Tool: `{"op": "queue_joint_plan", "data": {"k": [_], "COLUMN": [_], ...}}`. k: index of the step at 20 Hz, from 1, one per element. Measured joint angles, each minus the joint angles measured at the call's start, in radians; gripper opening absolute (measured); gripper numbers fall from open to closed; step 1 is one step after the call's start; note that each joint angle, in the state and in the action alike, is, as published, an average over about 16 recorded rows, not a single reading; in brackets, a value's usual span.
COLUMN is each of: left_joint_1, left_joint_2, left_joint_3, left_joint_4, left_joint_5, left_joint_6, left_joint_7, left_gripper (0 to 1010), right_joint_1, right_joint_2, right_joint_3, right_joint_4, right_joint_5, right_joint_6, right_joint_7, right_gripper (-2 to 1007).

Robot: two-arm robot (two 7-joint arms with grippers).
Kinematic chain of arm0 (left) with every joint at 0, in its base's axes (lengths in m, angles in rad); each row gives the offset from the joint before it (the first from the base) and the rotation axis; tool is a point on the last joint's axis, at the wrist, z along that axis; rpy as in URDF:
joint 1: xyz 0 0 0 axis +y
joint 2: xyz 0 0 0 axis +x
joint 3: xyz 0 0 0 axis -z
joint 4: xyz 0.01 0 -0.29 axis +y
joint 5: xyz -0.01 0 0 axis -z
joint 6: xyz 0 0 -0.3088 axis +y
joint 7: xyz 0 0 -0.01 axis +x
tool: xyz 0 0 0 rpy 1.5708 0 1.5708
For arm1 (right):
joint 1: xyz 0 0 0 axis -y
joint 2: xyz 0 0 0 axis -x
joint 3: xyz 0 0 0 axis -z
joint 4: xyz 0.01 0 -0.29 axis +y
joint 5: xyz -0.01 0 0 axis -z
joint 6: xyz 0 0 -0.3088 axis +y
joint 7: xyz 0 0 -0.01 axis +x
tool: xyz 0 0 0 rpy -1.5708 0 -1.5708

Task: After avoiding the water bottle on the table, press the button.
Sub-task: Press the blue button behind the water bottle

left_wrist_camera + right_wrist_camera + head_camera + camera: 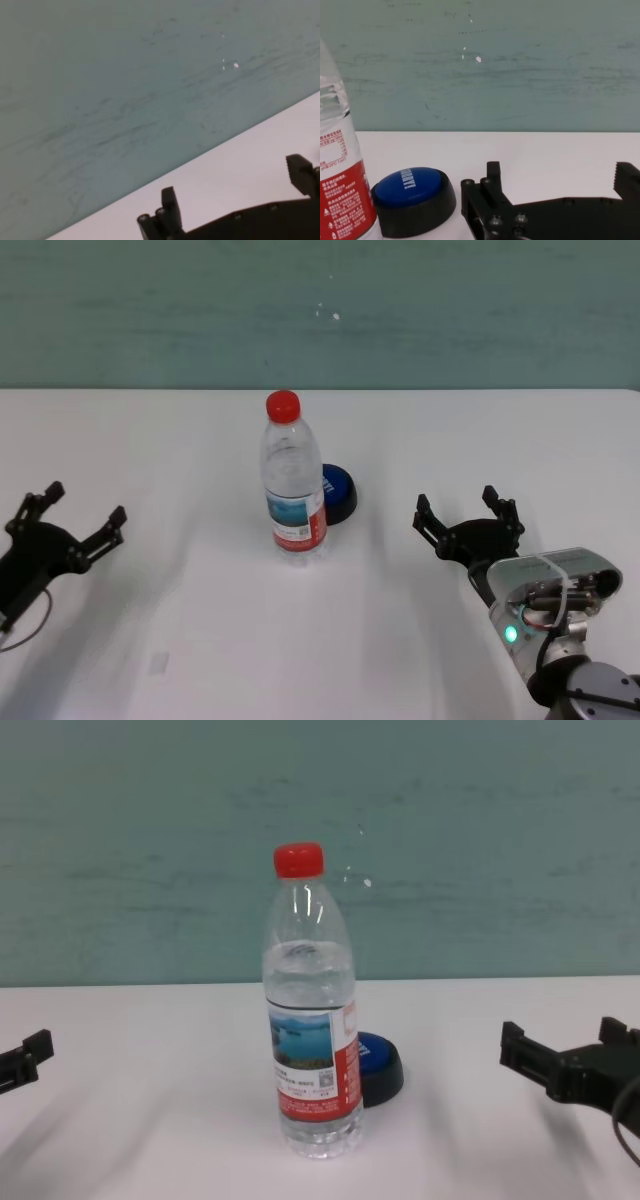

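Observation:
The water bottle point(293, 487) stands upright mid-table, clear with a red cap and a blue and red label; it also shows as the bottle point(310, 1060) in the chest view and the bottle point(342, 185) in the right wrist view. Just behind it to the right sits the button point(338, 493), a blue dome on a black base, also seen as the button point(413, 197) and the button point(380, 1068). My right gripper point(468, 513) hovers open to the right of the button, apart from it. My left gripper point(68, 508) moves open at the far left.
The white table point(200, 640) runs back to a teal wall point(320, 310). A small pale mark point(160, 663) lies on the tabletop near the front left.

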Motion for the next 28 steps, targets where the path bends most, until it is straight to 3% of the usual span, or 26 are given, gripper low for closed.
{"op": "queue_joint_plan", "data": {"k": [12,18,28], "left_joint_1": [-0.172,-0.261,-0.380], "left_joint_2": [-0.021,-0.044,-0.096], "left_joint_3": [0.044,0.068,0.115], "left_joint_4": [0.192,0.290,0.405], "left_joint_5": [0.001,-0.001,0.010], "left_joint_6": [-0.045,-0.066,-0.084], "left_joint_7": [-0.035,-0.047,-0.046], "left_gripper": [1000,1000,1000], "right_joint_1": [0.000,0.000,0.000], "right_joint_2": [0.000,0.000,0.000], "right_joint_3": [0.000,0.000,0.000], "right_joint_4": [0.000,0.000,0.000], "right_joint_5": [0.000,0.000,0.000], "right_joint_6": [0.000,0.000,0.000], "right_joint_7": [0.000,0.000,0.000], "right_gripper": [1004,1004,1004]}}
